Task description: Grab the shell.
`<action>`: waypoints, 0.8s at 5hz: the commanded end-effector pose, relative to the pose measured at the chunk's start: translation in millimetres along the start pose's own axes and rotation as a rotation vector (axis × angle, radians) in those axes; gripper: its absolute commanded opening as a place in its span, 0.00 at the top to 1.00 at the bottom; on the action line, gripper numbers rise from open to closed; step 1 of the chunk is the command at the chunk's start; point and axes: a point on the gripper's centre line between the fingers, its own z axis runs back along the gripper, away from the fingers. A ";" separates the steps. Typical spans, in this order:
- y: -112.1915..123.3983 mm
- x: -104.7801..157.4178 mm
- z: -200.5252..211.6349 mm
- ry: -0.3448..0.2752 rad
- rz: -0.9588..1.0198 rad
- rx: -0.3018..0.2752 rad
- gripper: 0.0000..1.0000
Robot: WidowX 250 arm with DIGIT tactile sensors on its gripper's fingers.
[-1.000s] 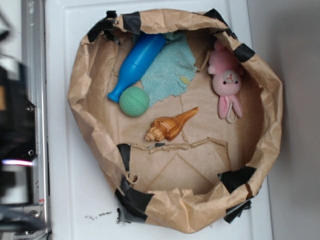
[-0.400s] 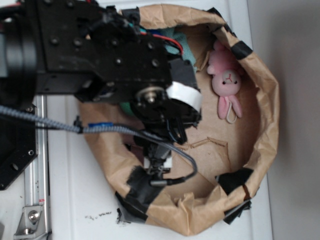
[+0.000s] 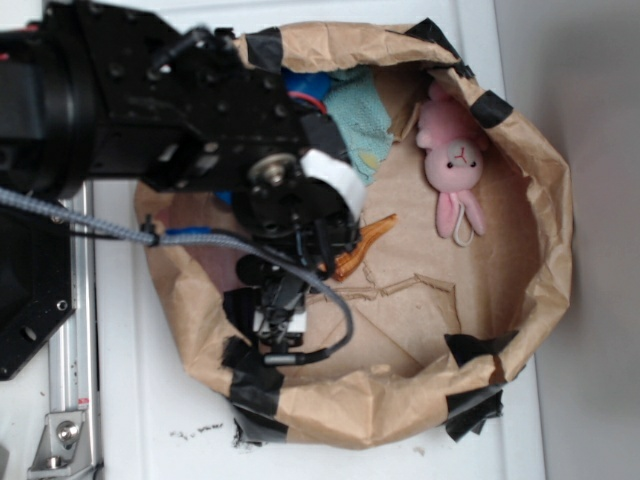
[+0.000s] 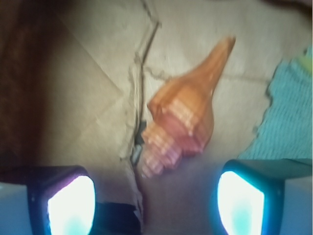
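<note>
The shell [image 4: 183, 117] is glossy orange-brown with pale ridged whorls. It lies on the brown paper floor, its pointed tail aimed up and right in the wrist view. My gripper [image 4: 155, 203] is open and empty above it, the two fingertips [image 4: 68, 205] standing apart at the bottom of the wrist view, just short of the shell's wide end. In the exterior view my black arm [image 3: 200, 110] covers most of the shell [image 3: 365, 240], so only the orange tail shows.
Everything sits inside a crumpled brown paper bag [image 3: 545, 200] with black tape patches. A pink plush bunny [image 3: 455, 165] lies at the right, and a teal towel [image 3: 360, 115] and a blue bowling pin [image 3: 305, 85] at the top. The arm's cable [image 3: 70, 222] runs left.
My arm has swung in from the left over the bag, covering the green ball and most of the shell. Since 0.4 s ago it has shifted a little left, uncovering the shell's tail.
</note>
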 end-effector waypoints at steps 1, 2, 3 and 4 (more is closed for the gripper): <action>-13.1 23.4 -18.6 -0.050 -0.063 0.053 0.00; -9.9 31.2 -23.8 -0.045 -0.054 0.084 0.23; -8.7 29.9 -26.7 -0.033 -0.030 0.111 1.00; -8.7 33.0 -8.2 -0.037 -0.020 0.186 1.00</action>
